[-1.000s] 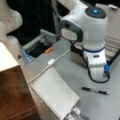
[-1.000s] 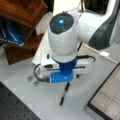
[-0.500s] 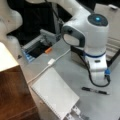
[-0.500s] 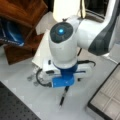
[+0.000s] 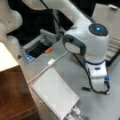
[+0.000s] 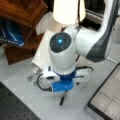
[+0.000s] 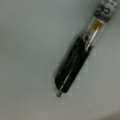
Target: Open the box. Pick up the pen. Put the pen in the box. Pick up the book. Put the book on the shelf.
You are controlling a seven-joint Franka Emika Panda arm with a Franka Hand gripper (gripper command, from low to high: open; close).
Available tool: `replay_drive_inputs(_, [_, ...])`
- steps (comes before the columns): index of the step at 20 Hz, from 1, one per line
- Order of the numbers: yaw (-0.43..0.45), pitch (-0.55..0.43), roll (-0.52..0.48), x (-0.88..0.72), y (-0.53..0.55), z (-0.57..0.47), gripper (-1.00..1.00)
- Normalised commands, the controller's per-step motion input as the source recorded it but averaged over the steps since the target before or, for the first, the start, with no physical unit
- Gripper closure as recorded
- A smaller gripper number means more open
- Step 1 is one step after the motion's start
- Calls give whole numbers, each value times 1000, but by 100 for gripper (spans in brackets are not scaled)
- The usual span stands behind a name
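**Pen pickup under way**

The gripper point(image 6: 63, 91) is lowered over the pen point(image 7: 72, 67), which lies flat on the desk point(image 6: 22, 87) beside the opened box point(image 6: 107, 97). Whether its fingers are apart or closed cannot be told. The book point(image 5: 55, 92) is left untouched near the shelf point(image 5: 12, 85). A firm hold across the pen's barrel is judged necessary.

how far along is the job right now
The box looks already open: its lid stands raised in a front view and its divided compartments show. Not yet in hand is the pen, lying on the table directly under the arm's wrist; the pincer itself is hidden by the arm. Left: the pen isn't in the box, and the book lies flat on the table, off the shelf.
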Motion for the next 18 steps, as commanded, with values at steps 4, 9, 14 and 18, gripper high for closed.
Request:
replay_drive_inputs(4, [174,-129,-155,83,-77,-283,-100])
replay_drive_inputs(9, [170,-126,-161,55,-40,-180,-100])
replay_drive_inputs(14, [149,-101,-175,20,-11,-123,-100])
replay_drive_inputs(18, [149,-93,-178,11,-17,-118,-100])
